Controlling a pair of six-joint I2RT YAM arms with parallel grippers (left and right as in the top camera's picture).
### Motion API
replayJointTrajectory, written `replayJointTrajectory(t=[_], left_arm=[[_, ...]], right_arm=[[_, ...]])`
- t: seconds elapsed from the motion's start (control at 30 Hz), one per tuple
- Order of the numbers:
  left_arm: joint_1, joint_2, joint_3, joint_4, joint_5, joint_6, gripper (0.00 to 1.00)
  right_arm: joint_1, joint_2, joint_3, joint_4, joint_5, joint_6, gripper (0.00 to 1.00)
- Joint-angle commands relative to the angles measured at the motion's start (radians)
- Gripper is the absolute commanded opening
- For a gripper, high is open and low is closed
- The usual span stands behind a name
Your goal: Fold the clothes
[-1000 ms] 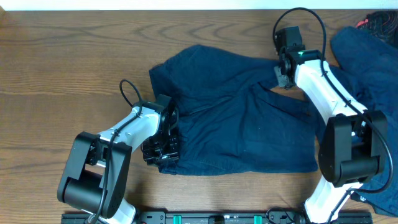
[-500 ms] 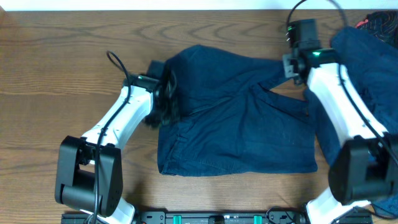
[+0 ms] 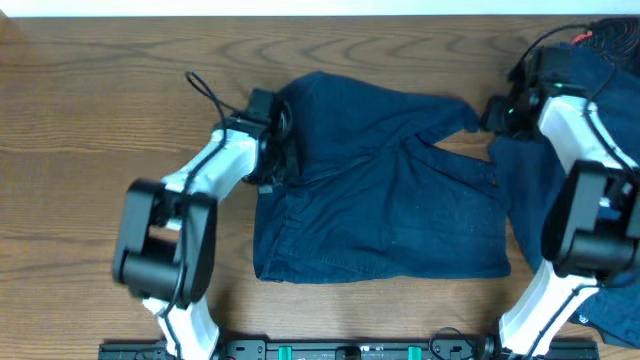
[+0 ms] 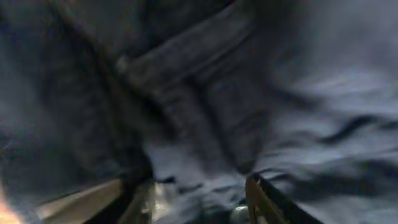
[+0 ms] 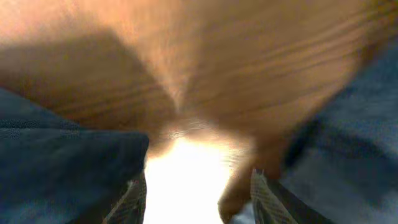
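Two grippers are poised at the edges of the shorts (image 3: 400,200), which are lying spread across the middle of the table (image 3: 100,100). The left gripper (image 3: 272,150) is sitting over the middle of the shorts' left edge. Its wrist view is badly blurred, but it is showing the fingers (image 4: 255,196) parted with dark cloth bunched under them. I cannot tell whether any fold is actually being caught. The right gripper (image 3: 497,112) is hovering just beside the far right corner, between the shorts and a second garment (image 3: 590,80) heaped at the table's right edge. Its fingers are spread too, with only bare wood showing in the gap and cloth lying to either side.

Judging from this, the step in hand is getting a grip on the left edge and the far right corner so the far edge can be brought toward the near one. To do it well, the right gripper is needing to shift left until the shorts' corner, not the neighbouring garment, is lying between its fingers. Both cloths are the same navy and close together, so grabbing the wrong one is the likely slip. Each gripper should be pinching both layers near a seam rather than a loose wrinkle, and closing fully before lifting. Both sides should be rising together at matching height, otherwise the cloth is going to skew and leave the fold line crooked.
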Motion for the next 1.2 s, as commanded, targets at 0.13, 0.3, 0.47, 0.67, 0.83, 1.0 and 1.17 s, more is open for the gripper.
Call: replayJointTrajectory(t=[0.13, 0.3, 0.47, 0.67, 0.83, 1.0, 1.17], left_arm=[[0.009, 0.043, -0.007, -0.156, -0.081, 0.013, 0.49], [0.01, 0.043, -0.007, -0.183, -0.119, 0.013, 0.49], [0.01, 0.043, -0.007, -0.168, -0.119, 0.013, 0.49], [0.01, 0.043, -0.007, -0.165, -0.119, 0.012, 0.49], [0.01, 0.043, -0.007, -0.164, -0.119, 0.012, 0.49], [0.01, 0.043, -0.007, -0.165, -0.119, 0.012, 0.5], [0.01, 0.043, -0.007, -0.165, -0.119, 0.012, 0.5]], right_arm=[[0.021, 0.082, 0.0, 0.0, -0.185, 0.029, 0.56], [0.037, 0.108, -0.001, 0.013, -0.333, 0.029, 0.59], [0.077, 0.108, -0.001, 0.039, -0.349, 0.028, 0.62], [0.135, 0.108, -0.001, 0.105, -0.298, 0.029, 0.67], [0.183, 0.116, -0.001, 0.14, -0.224, 0.024, 0.67], [0.218, 0.153, -0.001, 0.184, -0.178, 0.017, 0.68], [0.244, 0.195, -0.001, 0.229, -0.141, 0.005, 0.39]])
